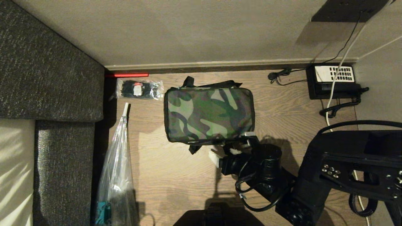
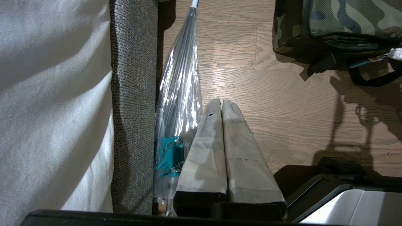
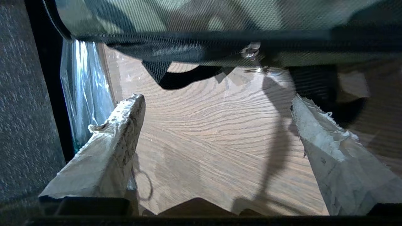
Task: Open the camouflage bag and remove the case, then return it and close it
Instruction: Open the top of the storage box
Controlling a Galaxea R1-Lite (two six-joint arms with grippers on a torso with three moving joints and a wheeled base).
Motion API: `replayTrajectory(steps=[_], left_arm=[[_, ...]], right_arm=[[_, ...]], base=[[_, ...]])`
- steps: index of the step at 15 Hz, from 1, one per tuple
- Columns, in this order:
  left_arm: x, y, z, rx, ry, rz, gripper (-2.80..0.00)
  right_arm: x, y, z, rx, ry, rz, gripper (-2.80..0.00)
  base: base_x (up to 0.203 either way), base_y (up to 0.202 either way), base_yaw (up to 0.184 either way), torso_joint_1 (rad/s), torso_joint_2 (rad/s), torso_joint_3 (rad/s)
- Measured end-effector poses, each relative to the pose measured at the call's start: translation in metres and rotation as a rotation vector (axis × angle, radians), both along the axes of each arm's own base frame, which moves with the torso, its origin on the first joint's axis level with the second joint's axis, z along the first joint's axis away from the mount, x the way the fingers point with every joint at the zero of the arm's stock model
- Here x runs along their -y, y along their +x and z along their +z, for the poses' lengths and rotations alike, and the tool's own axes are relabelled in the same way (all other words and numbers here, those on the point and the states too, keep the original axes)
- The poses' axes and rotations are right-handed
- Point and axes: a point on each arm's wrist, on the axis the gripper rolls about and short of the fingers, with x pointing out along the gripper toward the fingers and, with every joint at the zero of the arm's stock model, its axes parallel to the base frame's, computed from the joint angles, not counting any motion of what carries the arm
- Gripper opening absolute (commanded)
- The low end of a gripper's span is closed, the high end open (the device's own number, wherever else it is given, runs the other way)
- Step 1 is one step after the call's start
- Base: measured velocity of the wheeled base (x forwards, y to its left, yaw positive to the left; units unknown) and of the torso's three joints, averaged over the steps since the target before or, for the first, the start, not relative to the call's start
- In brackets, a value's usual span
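The camouflage bag (image 1: 209, 114) lies on the wooden floor with its lid down; its black straps stick out at the far and near edges. My right gripper (image 1: 232, 146) hovers at the bag's near edge, open, with only bare floor between its taped fingers (image 3: 125, 125). In the right wrist view the bag's near side (image 3: 201, 18) and a small metal zipper pull (image 3: 250, 51) lie just beyond the gripper (image 3: 217, 100). The case is hidden. My left gripper (image 2: 220, 102) is shut and parked high over the floor, to the left of the bag (image 2: 345, 18).
A clear packet of black cable ties (image 1: 139, 89) lies left of the bag by the wall. A black telephone (image 1: 334, 81) with its cords sits at the right. A folded clear umbrella (image 1: 117, 163) lies along the grey upholstered furniture (image 1: 47, 78) on the left.
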Motion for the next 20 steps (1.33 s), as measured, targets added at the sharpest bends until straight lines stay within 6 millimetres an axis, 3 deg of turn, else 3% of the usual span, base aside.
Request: replayTrajectory(steps=[12, 20], left_arm=[[0.0, 0.0, 0.0, 0.0, 0.0, 0.0, -2.8], [0.0, 0.0, 0.0, 0.0, 0.0, -0.001, -2.8]], right_arm=[[0.004, 0.025, -0.014, 0.077, -0.027, -0.042, 0.0], [0.006, 0.026, -0.009, 0.085, -0.001, -0.041, 0.0]], base=[[0.0, 0.0, 0.0, 0.0, 0.0, 0.0], [0.0, 0.0, 0.0, 0.0, 0.0, 0.0]])
